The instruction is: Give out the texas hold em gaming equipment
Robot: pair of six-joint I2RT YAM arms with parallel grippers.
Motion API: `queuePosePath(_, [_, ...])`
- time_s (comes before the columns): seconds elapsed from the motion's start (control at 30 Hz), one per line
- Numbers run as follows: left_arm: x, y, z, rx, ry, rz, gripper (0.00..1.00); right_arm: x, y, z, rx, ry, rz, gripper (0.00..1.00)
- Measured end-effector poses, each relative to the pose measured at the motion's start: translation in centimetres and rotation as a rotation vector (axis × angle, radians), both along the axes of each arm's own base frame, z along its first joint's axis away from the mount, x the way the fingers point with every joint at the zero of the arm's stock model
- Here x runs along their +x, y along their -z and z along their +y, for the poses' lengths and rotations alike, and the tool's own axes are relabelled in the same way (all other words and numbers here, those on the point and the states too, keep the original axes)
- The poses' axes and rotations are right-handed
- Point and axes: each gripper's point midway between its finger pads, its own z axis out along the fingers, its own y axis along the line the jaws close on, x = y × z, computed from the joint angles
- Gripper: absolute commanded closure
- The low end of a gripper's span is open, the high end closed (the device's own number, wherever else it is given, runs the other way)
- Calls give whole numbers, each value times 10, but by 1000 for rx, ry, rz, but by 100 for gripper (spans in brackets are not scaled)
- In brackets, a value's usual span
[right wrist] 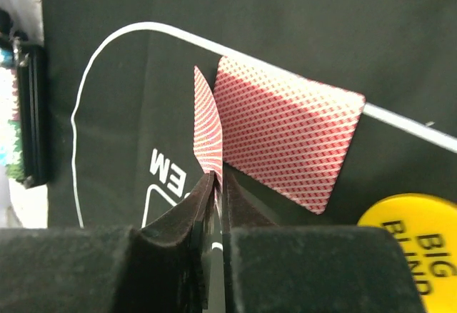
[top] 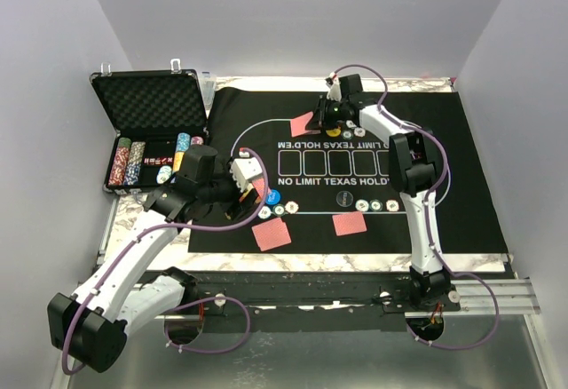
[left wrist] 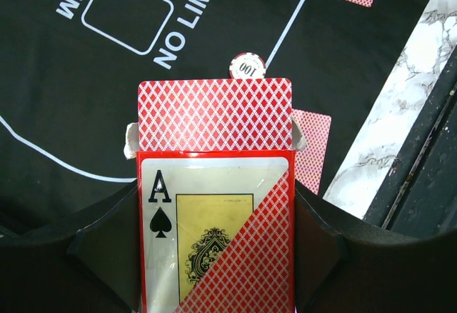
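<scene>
1. Mat (top: 461, 167) carries the game; case (top: 146, 100) at its left edge holds chip stacks (top: 129, 162), too small to count from above
2. Box (left wrist: 207, 206): left gripper (left wrist: 214, 256) clamps it by both long sides over the mat's near left. It looks like light, stiff cardboard that hard squeezing could crush, so the sides suit the hold. Its lower end is cut off
3. Deck (left wrist: 214, 116) pokes from the box's open top. It is slick and would likely slide out if tipped
4. Card (right wrist: 207, 127): right gripper (right wrist: 214, 206) pinches its edge at the mat's far side, just beside a flat card (right wrist: 285, 138). It looks light, bendy and slippery; whether it touches the mat is hidden
5. Button (right wrist: 414, 249) is cut off; chip (left wrist: 247, 66) sits beyond the box
</scene>
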Motion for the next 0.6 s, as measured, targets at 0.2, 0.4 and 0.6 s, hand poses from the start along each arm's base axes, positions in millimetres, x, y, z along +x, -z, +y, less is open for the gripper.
queuePosePath(0.2, [2,4,1,7,-7,12,100,18,-3,-11,-66,50,-54,49])
queuePosePath(0.4, [4,8,2,15,-10,26,100,26,-13,-18,-112,72,-78,32])
queuePosePath(0.6, [6,10,3,22,-9,28,100,32,-31,-31,-179,88,-130,0])
